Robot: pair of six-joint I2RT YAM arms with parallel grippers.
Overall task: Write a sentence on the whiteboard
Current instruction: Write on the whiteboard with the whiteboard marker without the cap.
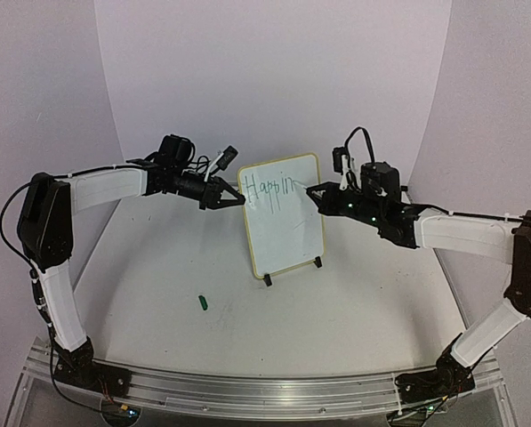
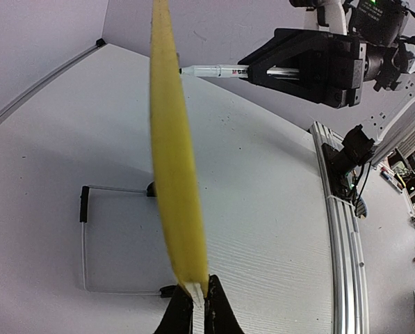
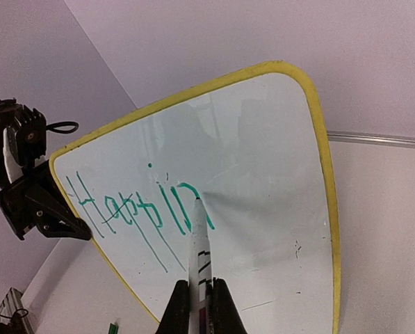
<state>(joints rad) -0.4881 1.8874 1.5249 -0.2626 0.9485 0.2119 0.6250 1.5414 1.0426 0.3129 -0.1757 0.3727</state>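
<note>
Whiteboard (image 1: 287, 233) upright mid-table, pinched at its left edge by left gripper (image 1: 241, 203); right gripper (image 1: 309, 190) closed around marker (image 3: 199, 240), tip on board. Sentence (image 3: 141, 205) barely begun: only "Happin" in green, all the rest left to write.

Two arms reach inward from either side, both end effectors closed.
The left arm (image 1: 105, 189) stretches level toward the middle, and the left end effector (image 1: 234, 199) pinches the edge of the whiteboard (image 1: 287, 233). The right arm (image 1: 461, 233) mirrors it, forearm level. The right end effector (image 1: 317, 193) is clamped on a marker (image 3: 199, 236) and points left.
</note>
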